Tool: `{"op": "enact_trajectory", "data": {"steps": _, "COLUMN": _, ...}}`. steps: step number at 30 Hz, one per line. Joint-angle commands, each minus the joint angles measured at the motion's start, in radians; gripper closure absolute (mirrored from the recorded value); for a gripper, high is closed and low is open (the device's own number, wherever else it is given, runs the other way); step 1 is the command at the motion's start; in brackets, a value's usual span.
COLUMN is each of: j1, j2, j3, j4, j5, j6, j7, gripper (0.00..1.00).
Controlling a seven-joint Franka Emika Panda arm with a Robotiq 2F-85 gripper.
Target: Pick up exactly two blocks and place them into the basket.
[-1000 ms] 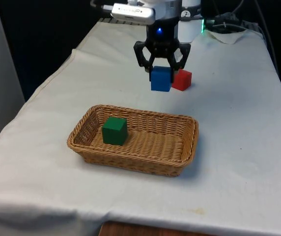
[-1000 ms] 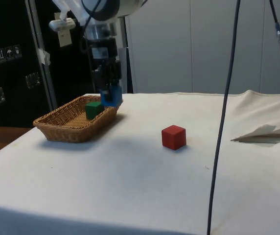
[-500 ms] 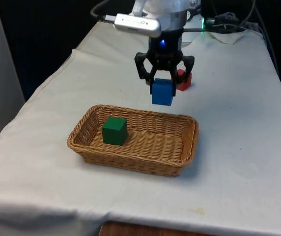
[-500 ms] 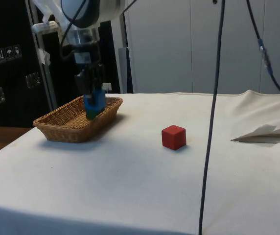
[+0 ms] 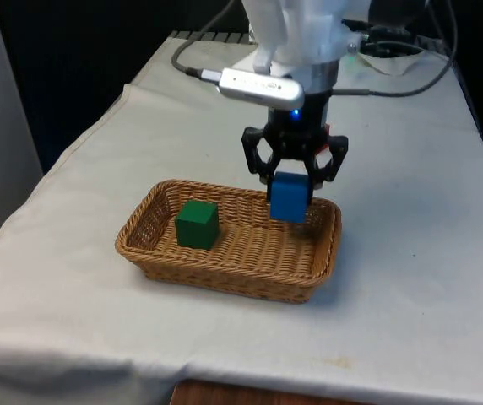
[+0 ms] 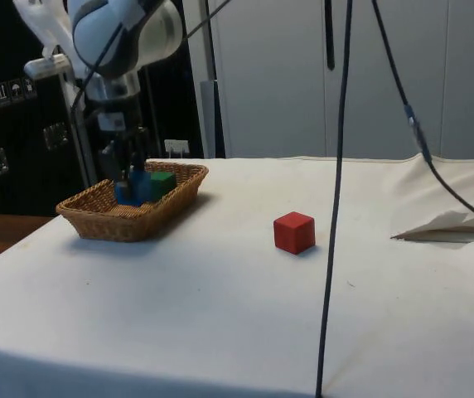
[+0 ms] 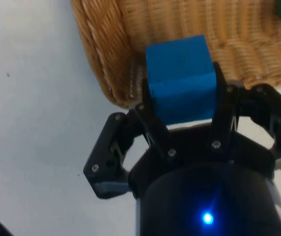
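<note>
Pinched between the two black fingers of the claw [image 5: 292, 179], the blue block [image 5: 290, 197] hangs above the basket [image 5: 225, 268], over the end of it at the front view's right. From the wrist, the fingers press flat against two opposite faces of the cube, and the woven rim passes right beneath it. The side view sets the claw [image 6: 128, 172] low over the tray, with the blue cube [image 6: 131, 189] partly sunk behind the near wall; whether it touches the floor cannot be told.

Nearest the front camera lies the white cloth [image 5: 410, 295], smooth, with faint creases, hanging over the table's edge. On it rests the basket, a shallow, rounded rectangle of tan wicker with a thick braided rim and sloping woven sides. Inside, toward the front view's left, sits the green block [image 5: 197, 224], a matte, sharp-edged cube resting on the weave, clearly apart from the blue one. In the side view it [image 6: 163, 181] shows just beyond the blue cube.

Farther back, the red block [image 6: 294, 232] stands alone on the cloth, well apart from the basket, a plain matte cube like the others. Beyond it a rumpled fold of white fabric [image 6: 452, 225] lies near the table's far edge.
</note>
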Motion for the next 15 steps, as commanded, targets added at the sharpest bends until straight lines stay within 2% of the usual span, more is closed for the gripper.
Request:
{"op": "enact_trajectory", "data": {"steps": 1, "j1": -0.005, "j2": 0.032, "j3": 0.007, "j4": 0.033, "j5": 0.008, "j6": -0.004, "j7": 0.003, "gripper": 0.98}}
{"op": "enact_trajectory", "data": {"steps": 2, "j1": 0.001, "j2": 0.014, "j3": 0.001, "j4": 0.013, "j5": 0.002, "j6": 0.001, "j7": 0.001, "gripper": 0.98}}
{"op": "enact_trajectory", "data": {"steps": 3, "j1": -0.005, "j2": 0.044, "j3": 0.007, "j4": 0.045, "j5": 0.009, "j6": -0.004, "j7": 0.004, "gripper": 0.98}}
{"op": "enact_trajectory", "data": {"steps": 9, "j1": -0.003, "j2": 0.122, "j3": 0.005, "j4": 0.103, "j5": 0.009, "j6": 0.016, "j7": 0.008, "gripper": 0.98}}
{"op": "enact_trajectory", "data": {"steps": 10, "j1": 0.000, "j2": 0.119, "j3": 0.001, "j4": 0.104, "j5": 0.004, "j6": 0.007, "j7": 0.010, "gripper": 0.98}}
{"op": "enact_trajectory", "data": {"steps": 11, "j1": -0.003, "j2": 0.126, "j3": 0.005, "j4": 0.105, "j5": 0.009, "j6": 0.019, "j7": 0.007, "gripper": 0.98}}
{"op": "enact_trajectory", "data": {"steps": 15, "j1": -0.001, "j2": 0.130, "j3": 0.003, "j4": 0.105, "j5": 0.007, "j6": 0.032, "j7": 0.005, "gripper": 0.98}}
